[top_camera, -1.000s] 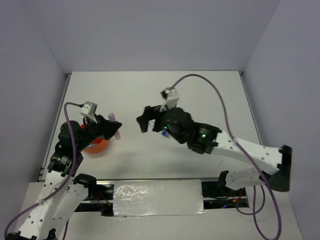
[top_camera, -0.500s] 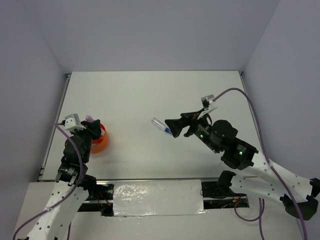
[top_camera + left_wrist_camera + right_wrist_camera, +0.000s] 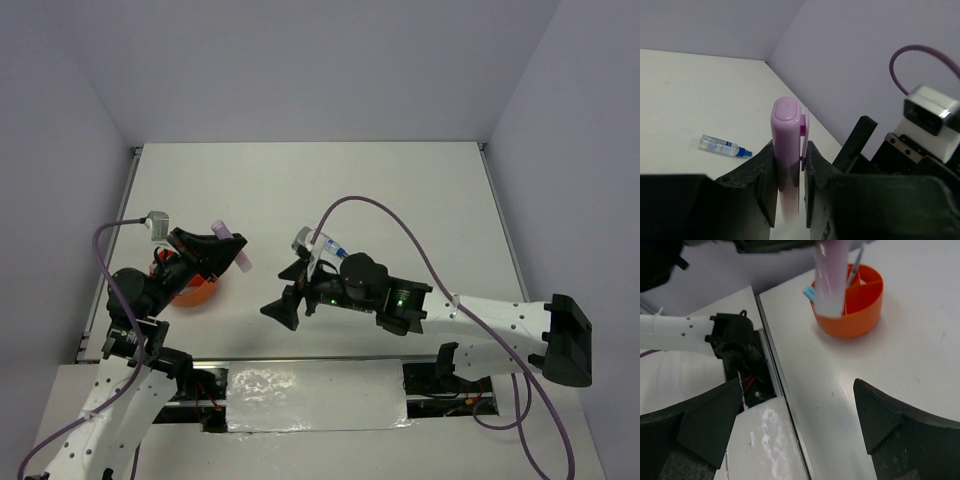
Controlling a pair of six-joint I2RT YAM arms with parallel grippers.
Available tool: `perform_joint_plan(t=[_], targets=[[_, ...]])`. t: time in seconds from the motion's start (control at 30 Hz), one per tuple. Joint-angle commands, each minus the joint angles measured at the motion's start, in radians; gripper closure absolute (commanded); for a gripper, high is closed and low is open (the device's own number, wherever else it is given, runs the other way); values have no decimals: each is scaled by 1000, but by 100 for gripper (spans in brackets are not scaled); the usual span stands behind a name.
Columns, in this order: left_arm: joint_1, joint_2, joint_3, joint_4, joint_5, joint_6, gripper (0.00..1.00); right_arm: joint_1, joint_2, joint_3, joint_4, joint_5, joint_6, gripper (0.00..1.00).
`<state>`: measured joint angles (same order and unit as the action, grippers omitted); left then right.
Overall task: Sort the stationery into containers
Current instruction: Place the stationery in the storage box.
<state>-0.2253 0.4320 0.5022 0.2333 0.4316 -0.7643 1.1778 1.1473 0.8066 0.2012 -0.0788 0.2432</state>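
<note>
Item: lilac-pink pastel capsule-shaped plastic piece [image 3: 786,125] with a side clip.
Hold: left gripper [image 3: 789,165] clenched on the piece's lower body, rounded end standing up out of the jaws.
Location of item: in the air, at about 1 o'clock of the container in the top view. The right wrist view sets its lower end across the container's rim, but I cannot tell whether it is over the opening or just beside it.
Container: small round bright orange plastic cup [image 3: 850,307], short, open-topped and divided inside, at 8 o'clock on the white surface [image 3: 400,190].
Contents of container: light blue pastel piece [image 3: 808,291] and thin grey pen [image 3: 857,264], both leaning at the rim.
Right gripper [image 3: 795,412]: spread wide and empty, in the air at 3 o'clock of the cup.
Unsorted: clear plastic pen with a blue tip [image 3: 722,146], lying near the surface's middle, well apart from the cup.
Step in hand (judged): handover of the pink piece to the right gripper.
Method advised for any later placing in the cup: centre the piece over a free compartment, not over a divider or the rim. Bring it upright and lower its end below the rim before the jaws let go.
Caution: the cup looks light and shallow, so a knock at the rim or against the grey pen could tip it.
</note>
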Motion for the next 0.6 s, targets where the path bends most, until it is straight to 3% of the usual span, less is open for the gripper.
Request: perform_joint_plan(t=[0.0,0.13,0.3,0.37,0.43,0.5,0.57], targets=[[0,-32,-1,110,95,-142,100,80,29,97,113,176,-125,0],[0,-35,9,110,101,-188,100,155,126,184,107,410,-173,0],[-2,-53,10,112,99,-219,100,201,227,275,125,582,-225,0],[-2,-58,10,98,99,-227,100,216,256,292,155,623,-237,5],[-2,-58,13,57,90,-214,100,224,279,315,182,636,-281,30],[-2,-58,21,37,90,-205,100,233,296,341,178,649,-300,48],[-2,-56,32,12,87,-201,89,235,313,348,173,665,-320,70]])
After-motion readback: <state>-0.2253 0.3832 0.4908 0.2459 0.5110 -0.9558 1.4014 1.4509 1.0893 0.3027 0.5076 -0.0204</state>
